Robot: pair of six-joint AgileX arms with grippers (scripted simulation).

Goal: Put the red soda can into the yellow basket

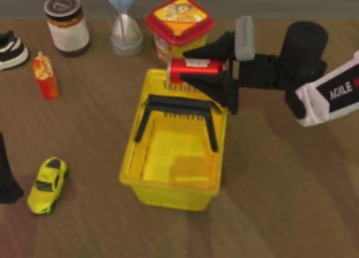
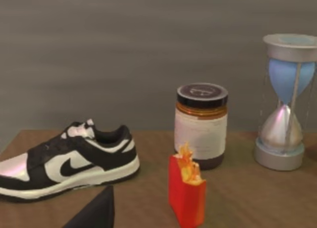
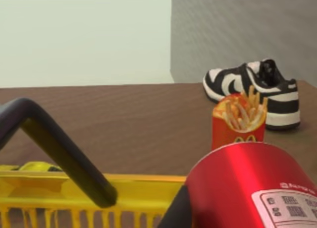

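- Right now the red soda can (image 1: 195, 69) lies on its side in the right gripper (image 1: 216, 72), long axis running along the yellow basket's (image 1: 168, 186) far rim, just above that rim rather than over the open middle.
- The fingers are closed on the can's body.
- The basket's black handle (image 1: 178, 107) is folded just inside that rim; a release probably wants the can carried further over the basket's open middle.
- The left arm (image 1: 7, 174) is parked at the counter's left edge, far from the basket; whether its fingers are open cannot be told.

The right arm's white casing (image 1: 331, 95) reads "AGILE"; no other text is legible.
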